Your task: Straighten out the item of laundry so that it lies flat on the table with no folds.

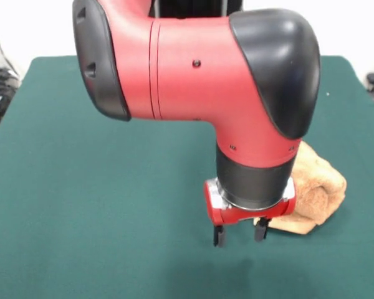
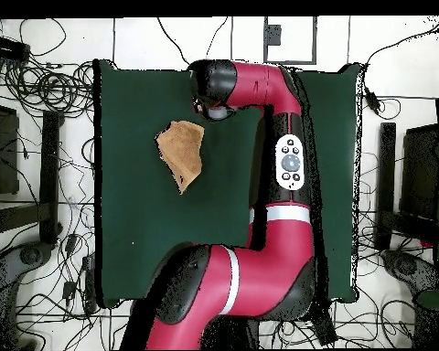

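Hanging low over the table near its front edge in the front view: gripper, two dark fingertips parted with a clear gap, nothing between them, tips just above the green cloth. Just beside and behind it, partly hidden by the wrist: tan towel, bunched into a soft folded heap, resting on the felt. Farther back, red and black arm arching overhead.
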You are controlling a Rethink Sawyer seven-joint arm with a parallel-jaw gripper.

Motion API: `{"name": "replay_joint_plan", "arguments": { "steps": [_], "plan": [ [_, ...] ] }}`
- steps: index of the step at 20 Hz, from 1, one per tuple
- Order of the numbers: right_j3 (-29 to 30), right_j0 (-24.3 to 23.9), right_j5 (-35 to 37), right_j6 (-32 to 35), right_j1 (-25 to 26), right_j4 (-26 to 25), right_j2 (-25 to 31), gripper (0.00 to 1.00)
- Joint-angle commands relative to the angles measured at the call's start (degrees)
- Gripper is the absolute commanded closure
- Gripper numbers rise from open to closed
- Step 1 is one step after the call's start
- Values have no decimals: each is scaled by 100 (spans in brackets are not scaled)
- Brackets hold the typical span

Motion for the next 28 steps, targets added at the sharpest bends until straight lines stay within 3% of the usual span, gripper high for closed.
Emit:
{"name": "replay_joint_plan", "arguments": {
  "steps": [1,6,18,28],
  "plan": [
    [18,194,671,-892,286,200,674,0],
    [-27,208,911,-853,334,244,705,0],
    [-755,363,2134,-733,505,158,924,0],
    [-507,308,1660,-787,476,282,1023,0]
  ]
}}
